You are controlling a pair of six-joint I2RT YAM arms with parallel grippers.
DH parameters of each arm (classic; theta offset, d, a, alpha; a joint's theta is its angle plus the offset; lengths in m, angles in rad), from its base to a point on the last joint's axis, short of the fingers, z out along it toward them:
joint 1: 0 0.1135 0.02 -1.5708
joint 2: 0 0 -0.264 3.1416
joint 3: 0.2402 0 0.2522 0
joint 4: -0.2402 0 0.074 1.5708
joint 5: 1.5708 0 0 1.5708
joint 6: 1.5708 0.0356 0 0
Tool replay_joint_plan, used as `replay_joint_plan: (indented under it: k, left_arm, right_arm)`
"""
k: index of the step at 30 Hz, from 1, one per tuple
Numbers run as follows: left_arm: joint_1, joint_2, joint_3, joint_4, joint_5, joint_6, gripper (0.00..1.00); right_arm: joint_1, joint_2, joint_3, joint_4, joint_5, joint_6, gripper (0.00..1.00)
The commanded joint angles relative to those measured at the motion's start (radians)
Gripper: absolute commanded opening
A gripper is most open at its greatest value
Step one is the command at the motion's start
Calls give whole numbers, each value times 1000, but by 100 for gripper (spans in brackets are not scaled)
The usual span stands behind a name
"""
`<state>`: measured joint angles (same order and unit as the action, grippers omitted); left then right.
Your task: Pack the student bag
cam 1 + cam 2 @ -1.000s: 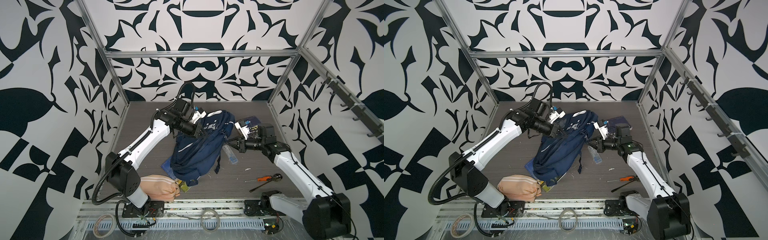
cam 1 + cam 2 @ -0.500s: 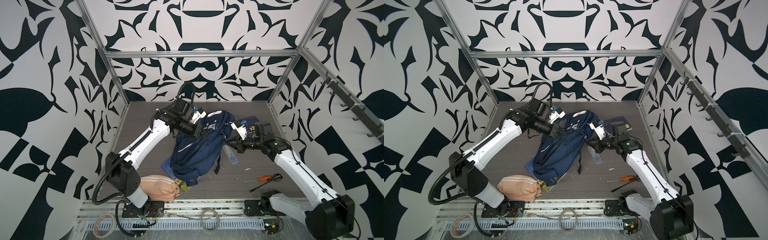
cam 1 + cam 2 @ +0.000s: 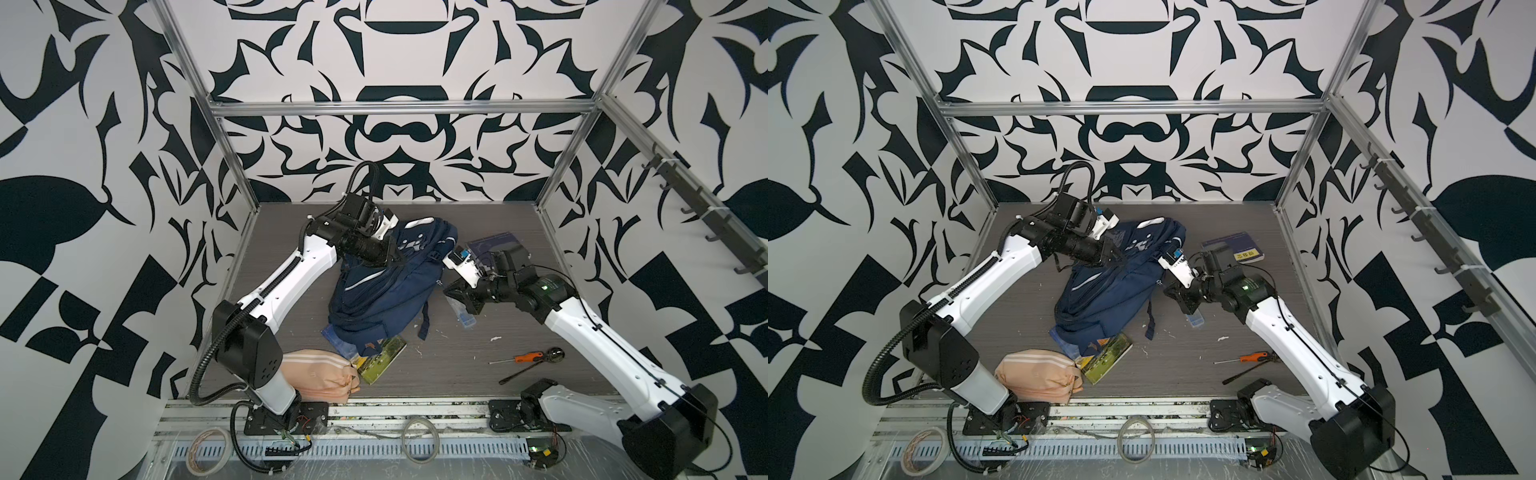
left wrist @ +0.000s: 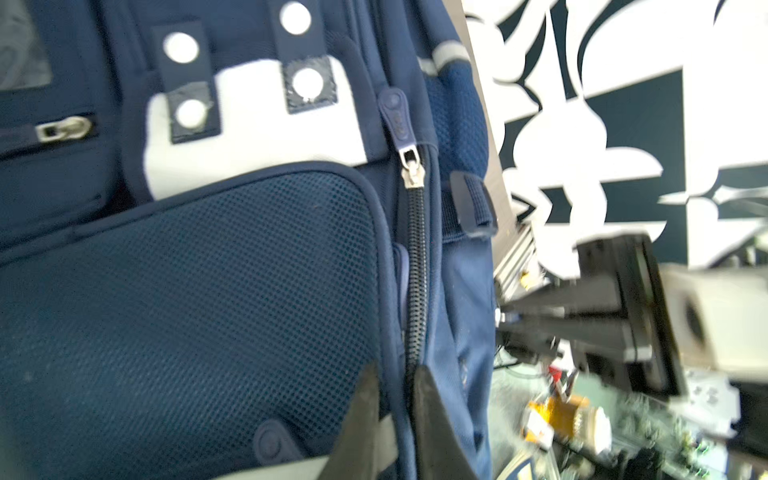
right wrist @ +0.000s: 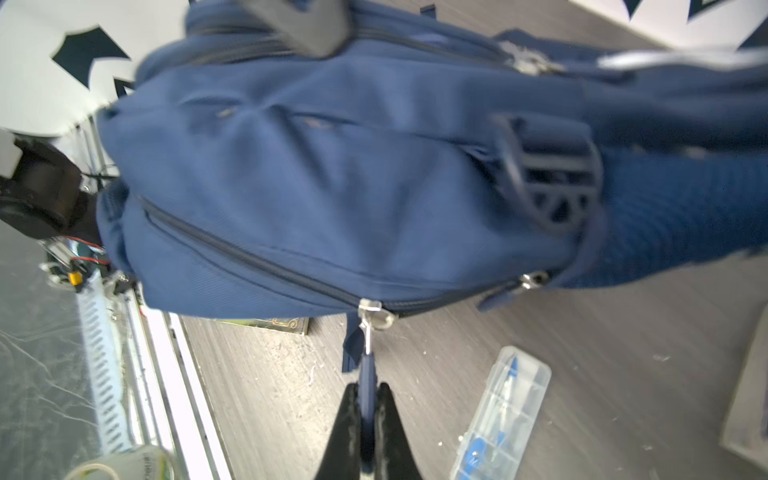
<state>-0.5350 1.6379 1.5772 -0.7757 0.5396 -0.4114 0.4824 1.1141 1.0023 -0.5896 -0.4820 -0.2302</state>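
The navy student bag lies crumpled in the middle of the table. My left gripper is shut on a fold of the bag's fabric beside a closed zipper, near the white studded patch. At the bag's right side my right gripper is shut on the blue zipper pull tab. The tab hangs from a silver slider on the bag. The pull is stretched taut.
A peach pouch and a green book lie at the bag's near end. A clear plastic case sits under the right gripper. A blue book lies behind the right arm. An orange screwdriver and a black tool lie near right.
My right gripper has shifted left along the bag's side, still clamped on the zipper pull. The left arm has moved slightly left and back, and the bag with it.
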Motion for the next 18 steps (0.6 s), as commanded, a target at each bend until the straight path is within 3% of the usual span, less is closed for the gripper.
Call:
replay_joint_plan:
  k: [1, 8, 14, 15, 17, 18]
  left_arm:
    - [46, 22, 47, 168, -144, -174, 0]
    - [49, 111, 95, 323, -240, -459, 0]
    - [46, 216, 173, 373, -217, -488, 0]
    - [48, 217, 178, 368, -214, -464, 8]
    - [53, 197, 183, 316, -224, -356, 59]
    - [60, 178, 175, 278, -228, -288, 74]
  right_arm:
    - [86, 16, 71, -82, 9, -58, 0]
    - [209, 106, 77, 44, 57, -8, 0]
    - [243, 153, 57, 190, 97, 64, 0]
    - [240, 139, 35, 217, 118, 81, 0]
    - [207, 117, -11, 253, 125, 129, 0]
    - [180, 113, -23, 250, 112, 149, 0]
